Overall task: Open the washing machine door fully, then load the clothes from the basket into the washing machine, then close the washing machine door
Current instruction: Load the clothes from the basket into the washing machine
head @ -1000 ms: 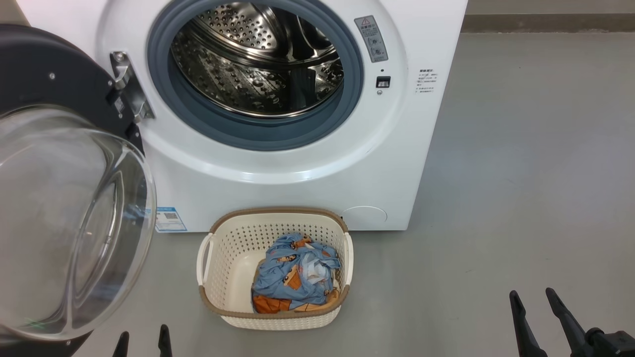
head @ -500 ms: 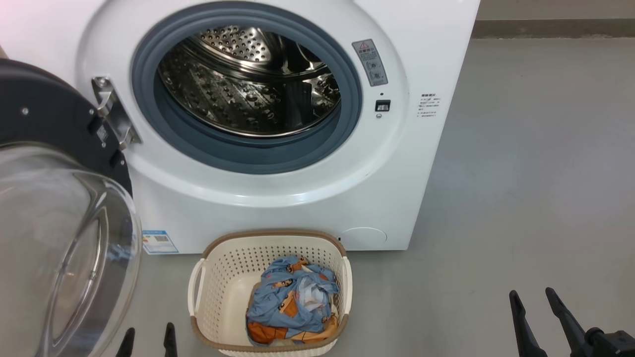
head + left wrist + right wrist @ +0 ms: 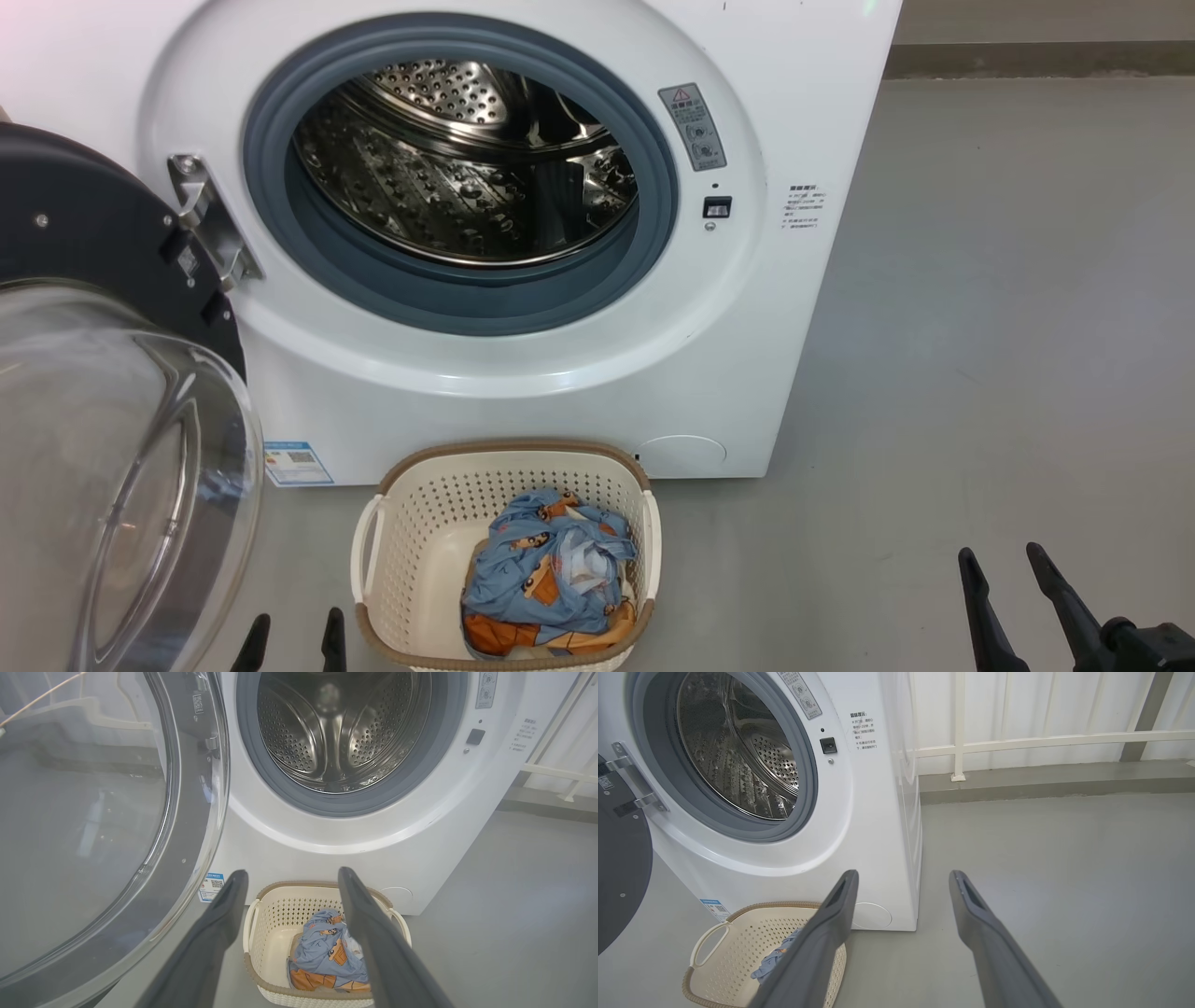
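Observation:
The white washing machine (image 3: 523, 373) stands with its steel drum (image 3: 467, 159) exposed. Its door (image 3: 103, 448) is swung wide to the left, glass bowl facing me, and also shows in the left wrist view as door (image 3: 93, 812). The cream basket (image 3: 411, 551) sits on the floor before the machine, holding the blue and orange clothes (image 3: 546, 574). My left gripper (image 3: 293, 625) is open at the bottom edge, just left of the basket. In its wrist view, the left gripper (image 3: 289, 873) points over the basket (image 3: 271, 924) and clothes (image 3: 327, 952). My right gripper (image 3: 999, 558) is open, far right of the basket.
Grey floor (image 3: 980, 327) stretches to the right of the machine. A white railing (image 3: 1041, 742) and a low grey kerb (image 3: 1041, 784) run along the back wall behind the machine's right side. A blue label sticker (image 3: 297, 464) marks the machine's lower front.
I have driven closer to the machine, so the machine and basket sit lower in view. My left gripper's tips have come slightly right, closer to the basket. The right gripper is unchanged.

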You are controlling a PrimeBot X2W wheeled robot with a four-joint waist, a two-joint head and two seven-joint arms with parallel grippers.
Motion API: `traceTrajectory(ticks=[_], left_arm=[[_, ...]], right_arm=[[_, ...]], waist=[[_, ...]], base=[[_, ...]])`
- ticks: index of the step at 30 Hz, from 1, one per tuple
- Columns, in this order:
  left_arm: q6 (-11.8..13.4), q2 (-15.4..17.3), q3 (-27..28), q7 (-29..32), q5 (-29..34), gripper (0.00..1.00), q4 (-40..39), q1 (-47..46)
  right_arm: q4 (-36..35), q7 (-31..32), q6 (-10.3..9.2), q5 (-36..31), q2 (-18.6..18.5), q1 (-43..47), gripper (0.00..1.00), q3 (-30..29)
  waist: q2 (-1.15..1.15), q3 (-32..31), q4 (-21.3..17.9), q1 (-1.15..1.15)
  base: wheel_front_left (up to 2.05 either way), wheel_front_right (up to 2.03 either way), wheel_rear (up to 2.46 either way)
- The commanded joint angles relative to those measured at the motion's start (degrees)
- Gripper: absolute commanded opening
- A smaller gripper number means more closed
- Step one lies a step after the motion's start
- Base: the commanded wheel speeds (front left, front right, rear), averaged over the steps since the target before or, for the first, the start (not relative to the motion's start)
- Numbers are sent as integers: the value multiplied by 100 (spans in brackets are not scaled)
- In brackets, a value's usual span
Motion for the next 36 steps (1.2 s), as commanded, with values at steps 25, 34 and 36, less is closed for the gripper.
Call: traceTrajectory(ticks=[25, 34, 36], left_arm=[[83, 17, -196, -37, -45, 100, -2, -218], [-18, 17, -533, -37, -162, 100, 747, -816], [-29, 17, -603, -37, -141, 100, 935, -982]], right_arm=[[-155, -69, 9, 13, -96, -313, 100, 180], [-181, -69, 9, 46, -35, -586, 100, 252], [-200, -69, 9, 58, -18, -667, 100, 269]], waist=[[0, 276, -247, 0], [0, 783, -536, 0], [0, 946, -616, 0]], base=[[0, 0, 0], [0, 0, 0], [0, 0, 0]])
